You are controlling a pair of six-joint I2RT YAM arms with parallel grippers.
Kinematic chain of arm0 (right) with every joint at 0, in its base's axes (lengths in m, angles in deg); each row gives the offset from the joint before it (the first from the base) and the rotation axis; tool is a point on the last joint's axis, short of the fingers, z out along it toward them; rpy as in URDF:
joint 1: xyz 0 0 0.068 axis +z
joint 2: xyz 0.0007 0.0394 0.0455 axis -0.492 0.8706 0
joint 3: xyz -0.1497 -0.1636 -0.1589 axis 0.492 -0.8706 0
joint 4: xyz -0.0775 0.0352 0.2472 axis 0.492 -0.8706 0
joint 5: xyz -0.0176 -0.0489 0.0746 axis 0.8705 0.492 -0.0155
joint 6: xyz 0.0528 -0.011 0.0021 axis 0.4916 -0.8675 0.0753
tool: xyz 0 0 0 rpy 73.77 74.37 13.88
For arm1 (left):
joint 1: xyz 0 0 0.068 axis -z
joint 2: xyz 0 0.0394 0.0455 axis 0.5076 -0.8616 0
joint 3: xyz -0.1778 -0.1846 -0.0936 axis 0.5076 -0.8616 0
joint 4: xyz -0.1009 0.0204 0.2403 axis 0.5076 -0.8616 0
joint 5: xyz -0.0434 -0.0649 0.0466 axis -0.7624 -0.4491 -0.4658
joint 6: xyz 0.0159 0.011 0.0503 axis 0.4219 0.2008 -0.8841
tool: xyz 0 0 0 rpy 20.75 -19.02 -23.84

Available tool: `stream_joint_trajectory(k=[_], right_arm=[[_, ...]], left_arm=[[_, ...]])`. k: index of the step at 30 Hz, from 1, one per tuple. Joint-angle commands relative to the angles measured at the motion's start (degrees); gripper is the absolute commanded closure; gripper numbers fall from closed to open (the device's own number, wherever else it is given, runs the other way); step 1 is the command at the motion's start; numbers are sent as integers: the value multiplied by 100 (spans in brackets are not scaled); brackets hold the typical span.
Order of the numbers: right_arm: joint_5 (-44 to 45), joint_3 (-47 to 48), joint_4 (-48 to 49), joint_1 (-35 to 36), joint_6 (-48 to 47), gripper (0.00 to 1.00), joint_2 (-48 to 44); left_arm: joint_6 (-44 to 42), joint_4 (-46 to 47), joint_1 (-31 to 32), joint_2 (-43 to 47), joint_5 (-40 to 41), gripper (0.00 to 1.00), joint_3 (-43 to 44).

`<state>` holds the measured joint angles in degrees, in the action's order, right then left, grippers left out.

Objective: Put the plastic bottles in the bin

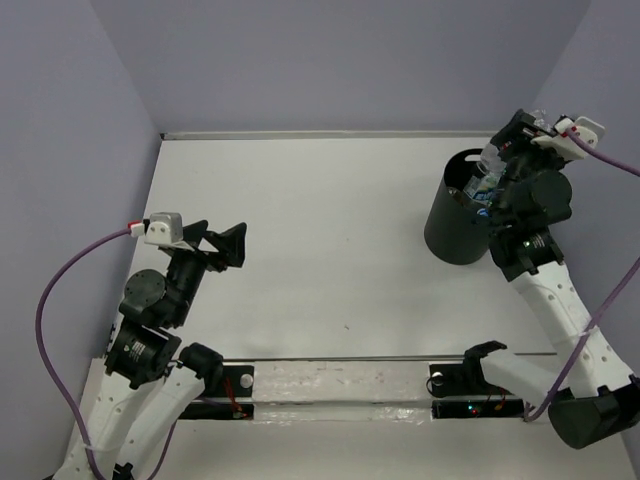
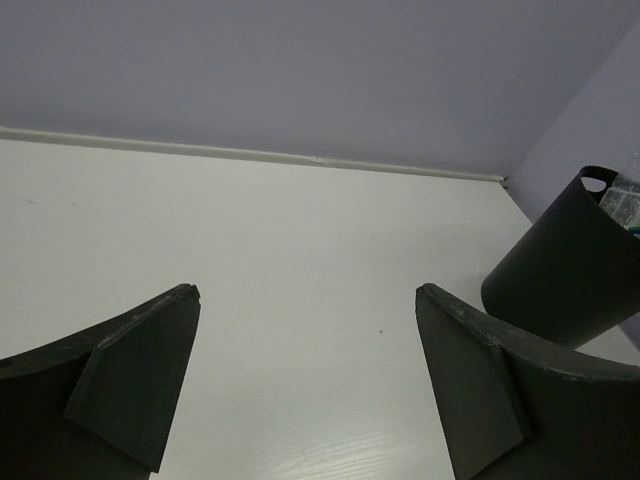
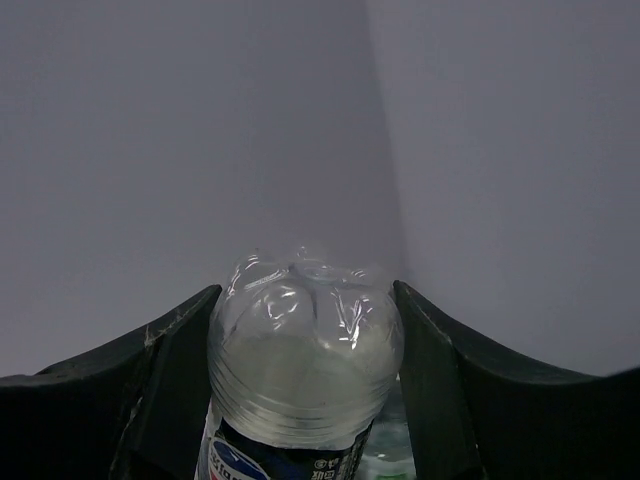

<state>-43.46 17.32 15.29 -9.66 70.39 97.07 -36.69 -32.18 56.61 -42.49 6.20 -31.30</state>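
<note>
Drop step now. Gripping a bottle (image 3: pixel 305 350) in the right end effector (image 3: pixel 306 292), both fingers pressed to its sides, lobed base out past the fingertips, label end nearer the wrist. Holding it up at the mouth of the bin (image 1: pixel 458 215), far right of the tabletop (image 1: pixel 330 220), seemingly just over the far rim, though hard to place exactly from the top view. Looks like more clear plastic down inside the bin, with a flash of blue; too dark in there to count.

Over on the left: hovering high with the left end effector (image 2: pixel 307 291), fingers spread wide, nothing between them. No other bottle in sight outside the bin, so probably near the end of the job.

Next, judging from here: little more than a release. Bring the bottle fully inside the rim line, then spread the fingers and let it fall. Worth staying off the rim when pulling away, for fear of tipping or sliding a light bin.

On materials: thin, clear, glossy plastic on the bottle, petal-shaped base, fine ribs below it, blue printed label round the body. Likely empty and light, easy to dent under a hard squeeze. Bin in matte black plastic, tall, smooth-walled, round, with an oval handle slot near the rim. Tabletop white, faintly grained, flat and slick.
</note>
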Motion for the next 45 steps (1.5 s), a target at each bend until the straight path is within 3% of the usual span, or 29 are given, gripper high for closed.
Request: stream_joint_trajectory(k=[1, 3, 8, 14, 18, 24, 27, 28, 29, 32, 34, 45], right_arm=[[1208, -999, 1965, -381, -1939, 62, 235], [1271, -1184, 2669, -618, -2302, 62, 314], [1245, -1062, 3083, -882, -2997, 62, 761], [1263, -1351, 4452, -944, -3903, 61, 1412], [1359, -1623, 4657, -997, -3851, 61, 1755], [1579, -2045, 4315, -997, -3053, 58, 1905], [1614, -2037, 3903, -997, -2762, 43, 1808], [1527, -1950, 3658, -997, -2378, 26, 1643], [1448, -1871, 2933, -997, -2113, 20, 1450], [1193, -1572, 1954, -997, -1479, 11, 1211], [1087, -1414, 1426, -997, -1198, 7, 1106], [-221, -413, -1748, -997, 929, 9, 482]], left_arm=[[6, 348, -44, 73, -161, 1, -36], [6, 357, -53, 82, -205, 1, -36], [6, 339, -36, 178, -188, 1, -36], [6, 313, -1, 275, -144, 1, -36], [-3, 304, 17, 319, -126, 1, -36], [-3, 296, 17, 311, -100, 1, -27], [6, 304, 17, 275, -117, 1, -36], [-3, 304, 17, 249, -117, 1, -36], [6, 304, 8, 223, -117, 1, -36], [-3, 304, 17, 205, -109, 1, -36], [-3, 313, 17, 187, -91, 1, -45], [-3, 322, 8, -23, -30, 1, -45]])
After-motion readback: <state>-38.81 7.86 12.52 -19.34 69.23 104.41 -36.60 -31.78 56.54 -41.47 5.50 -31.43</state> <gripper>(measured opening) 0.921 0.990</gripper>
